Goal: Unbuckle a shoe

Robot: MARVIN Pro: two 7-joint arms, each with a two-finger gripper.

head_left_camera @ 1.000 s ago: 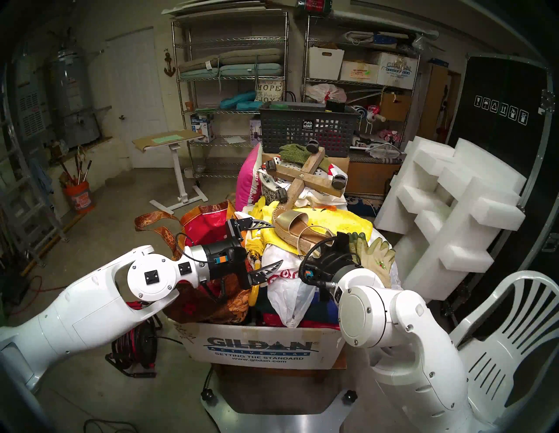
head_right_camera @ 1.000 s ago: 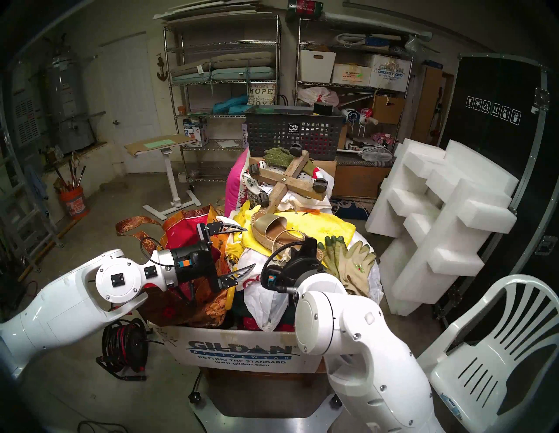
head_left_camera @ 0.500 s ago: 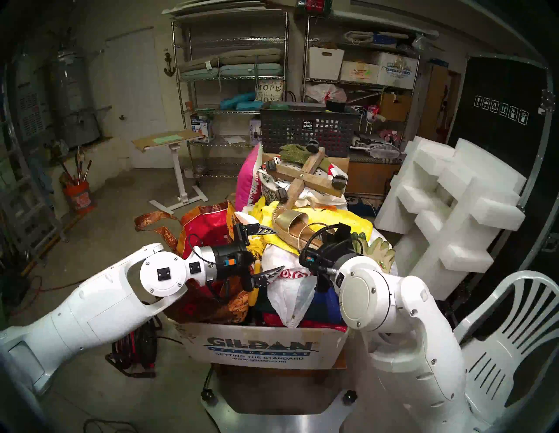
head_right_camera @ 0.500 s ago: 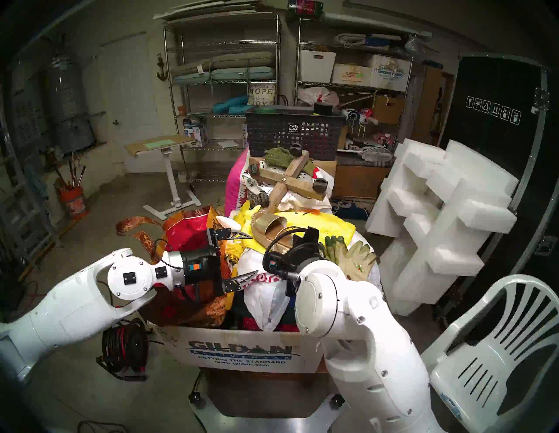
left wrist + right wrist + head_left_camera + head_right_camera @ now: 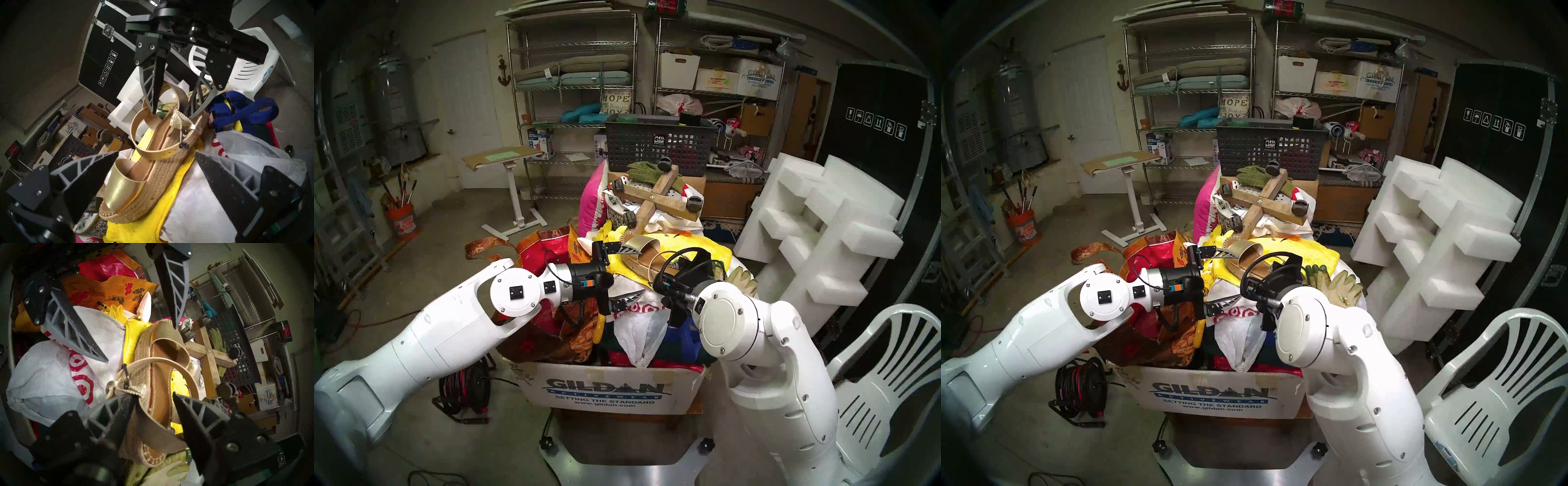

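Observation:
The shoe, an espadrille sandal with a gold toe band, lies on a yellow cloth atop the pile. Its thin ankle strap runs through the small buckle at the heel side. My left gripper is open at the shoe's toe end, the upper finger reaching over the gold band. My right gripper is open astride the heel. One of its fingers stands inside the strap loop, the other beside the woven tab next to the buckle. In the head views its own wrist hides its fingers.
Tan gloves with green fingers lie right of the shoe. A wooden caster cross and a grey mesh basket rise behind it. A white plastic bag bulges in front. White foam blocks and a chair stand right.
The left arm has moved forward to the shoe. The left gripper went rightward to the toe band. The right gripper stayed at the heel and its jaws have widened.

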